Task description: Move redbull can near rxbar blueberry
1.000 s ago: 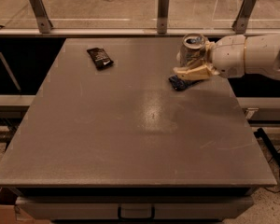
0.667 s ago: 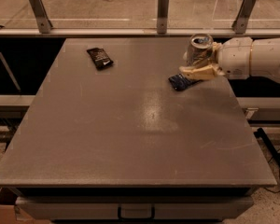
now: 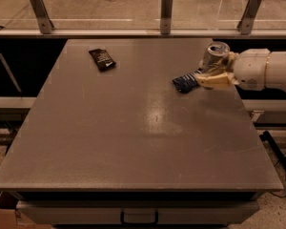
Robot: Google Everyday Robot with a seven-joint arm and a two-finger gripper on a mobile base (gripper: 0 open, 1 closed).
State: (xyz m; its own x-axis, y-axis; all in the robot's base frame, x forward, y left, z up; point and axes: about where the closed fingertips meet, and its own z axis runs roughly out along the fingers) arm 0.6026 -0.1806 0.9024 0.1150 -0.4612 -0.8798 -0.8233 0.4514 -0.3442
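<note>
Drawn slightly back since a second ago, my gripper (image 3: 209,71) pinches the redbull can (image 3: 215,54) upright so I can set it beside the rxbar blueberry (image 3: 185,83) just off its tips.

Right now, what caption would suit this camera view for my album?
Robot claw gripping the redbull can just beside the rxbar blueberry on a grey table.

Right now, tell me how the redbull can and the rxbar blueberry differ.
The redbull can stands tall and roughly upright; the rxbar blueberry lies flat on the table. The can is silver metal with a shiny top; the bar is a dark blue wrapper. The hand, at the table's far right, grips the can; the bar lies free just left of it. Both sit close together at the far right.
</note>
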